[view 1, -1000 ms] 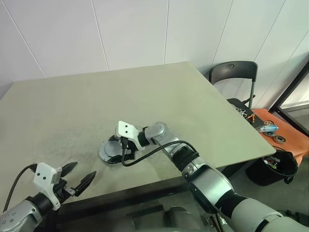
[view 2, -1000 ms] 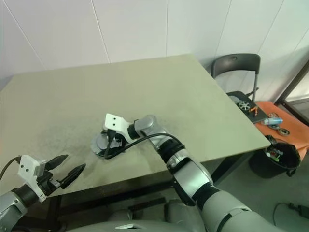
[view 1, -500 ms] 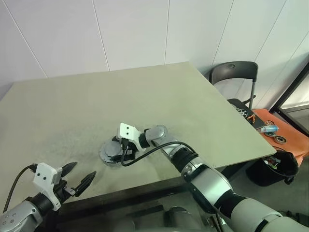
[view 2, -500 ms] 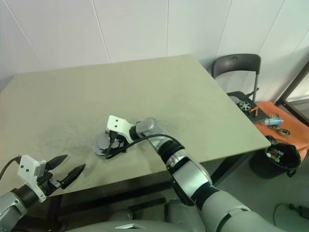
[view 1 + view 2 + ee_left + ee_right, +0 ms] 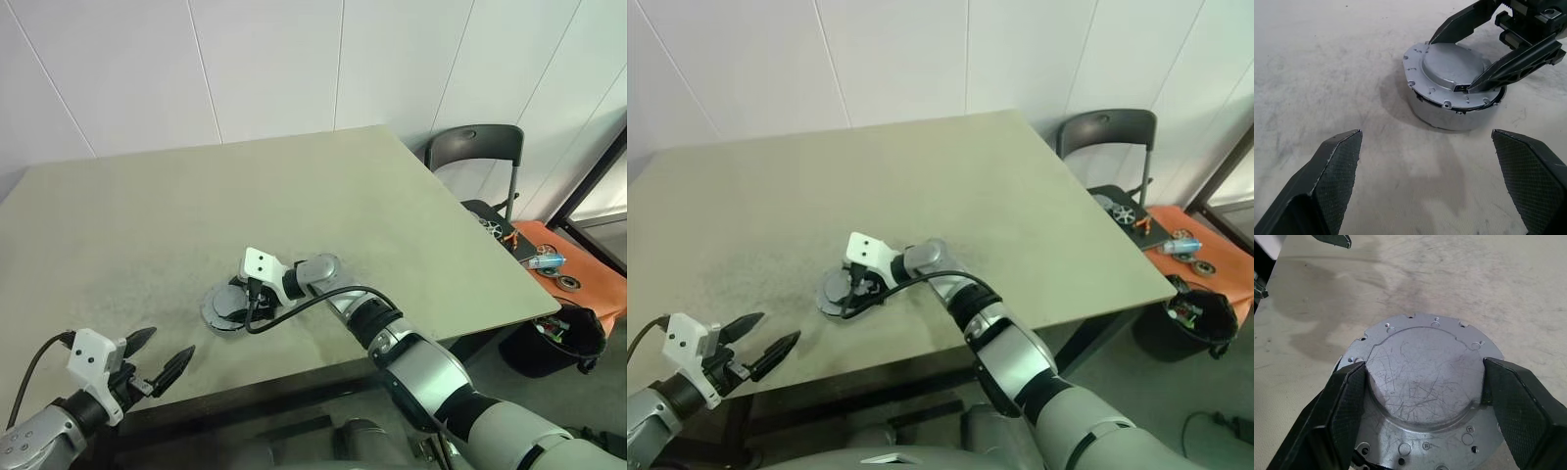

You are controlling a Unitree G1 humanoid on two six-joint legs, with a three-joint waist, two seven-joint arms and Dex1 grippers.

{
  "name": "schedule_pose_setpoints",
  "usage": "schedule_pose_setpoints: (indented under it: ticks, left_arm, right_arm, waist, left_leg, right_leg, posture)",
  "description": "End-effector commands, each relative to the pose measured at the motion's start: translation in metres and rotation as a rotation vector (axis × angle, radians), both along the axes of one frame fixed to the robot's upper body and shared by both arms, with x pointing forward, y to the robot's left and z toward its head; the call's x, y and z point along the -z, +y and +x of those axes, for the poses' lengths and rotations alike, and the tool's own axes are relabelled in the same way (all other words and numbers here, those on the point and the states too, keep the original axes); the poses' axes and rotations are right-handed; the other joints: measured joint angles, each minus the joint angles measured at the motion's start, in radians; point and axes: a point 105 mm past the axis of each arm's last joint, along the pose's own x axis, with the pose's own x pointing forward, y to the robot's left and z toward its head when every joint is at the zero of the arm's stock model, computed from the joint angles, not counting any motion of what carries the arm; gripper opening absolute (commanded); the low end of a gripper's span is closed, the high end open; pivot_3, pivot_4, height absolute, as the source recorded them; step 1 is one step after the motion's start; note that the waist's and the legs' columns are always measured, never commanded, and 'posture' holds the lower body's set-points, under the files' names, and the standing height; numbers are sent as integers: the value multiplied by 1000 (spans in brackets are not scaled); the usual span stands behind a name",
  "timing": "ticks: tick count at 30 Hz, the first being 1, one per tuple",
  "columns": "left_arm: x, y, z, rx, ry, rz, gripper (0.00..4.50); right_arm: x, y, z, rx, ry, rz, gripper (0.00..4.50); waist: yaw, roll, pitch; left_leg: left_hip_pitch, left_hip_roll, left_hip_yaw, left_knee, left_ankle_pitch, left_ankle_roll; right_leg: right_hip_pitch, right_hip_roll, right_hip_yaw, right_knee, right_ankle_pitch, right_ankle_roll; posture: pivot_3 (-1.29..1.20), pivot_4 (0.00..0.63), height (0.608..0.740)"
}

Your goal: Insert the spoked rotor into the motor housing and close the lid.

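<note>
The lid (image 5: 1425, 377) lies plain grey face up on the motor housing (image 5: 1449, 116), near the table's front edge, left of centre. The housing shows as a round grey wall under the lid. The spoked rotor is hidden. My right gripper (image 5: 1449, 64) reaches in from the right, low over the lid. Its two black fingers (image 5: 1347, 396) press the opposite sides of the lid's raised centre. My left gripper (image 5: 167, 345) hovers wide open at the table's front left edge, apart from the stack, with nothing between its fingers (image 5: 1337, 161).
The table (image 5: 294, 186) ends close in front of the stack. Off its right side stand a dark chair (image 5: 475, 147) with small parts on the seat, an orange surface (image 5: 568, 264) with loose parts, and a black bin (image 5: 563, 338).
The right gripper's fingers have drawn in a little against the lid's raised centre. The left arm and the stack have not moved.
</note>
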Motion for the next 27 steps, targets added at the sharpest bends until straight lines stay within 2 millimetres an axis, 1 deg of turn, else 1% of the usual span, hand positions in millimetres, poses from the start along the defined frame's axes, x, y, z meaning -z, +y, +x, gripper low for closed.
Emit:
schedule_pose_setpoints:
  ticks: [1,6,10,15,22,27]
  left_arm:
    - [-16,-4,2,18,-48,18,4500]
    - [-23,-12,4,26,-52,9,4500]
    - [-29,-19,3,33,-52,2,4500]
    - [-31,-24,-1,46,-32,-20,4500]
    - [-27,-23,-11,48,18,-43,4500]
    - [-18,-14,-17,25,40,-26,4500]
  right_arm:
    - [-24,13,-2,-51,-5,58,3430]
    - [-32,13,-2,-77,3,68,3430]
    - [-32,11,-2,-98,-8,46,3430]
    - [-30,12,0,-90,-14,19,3430]
    - [-19,7,3,-81,-38,-37,3430]
    - [-16,5,2,-89,-31,-53,3430]
  waist:
    - [0,0,0]
    - [0,0,0]
    - [0,0,0]
    - [-1,0,0]
    - [-1,1,0]
    - [0,1,1]
  left_leg:
    - [0,0,0,0,0,0]
    - [0,0,0,0,0,0]
    - [0,0,0,0,0,0]
    - [0,0,0,0,0,0]
    - [-1,0,0,0,0,0]
    - [-1,0,0,0,0,0]
  right_leg:
    - [0,0,0,0,0,0]
    - [0,0,0,0,0,0]
    - [0,0,0,0,0,0]
    - [-1,0,0,0,0,0]
    - [-1,0,0,-1,0,0]
    - [-1,0,0,0,0,0]
  posture:
    - [0,0,740]
    - [0,0,740]
    - [0,0,740]
    - [0,0,740]
    - [0,0,740]
    - [0,0,740]
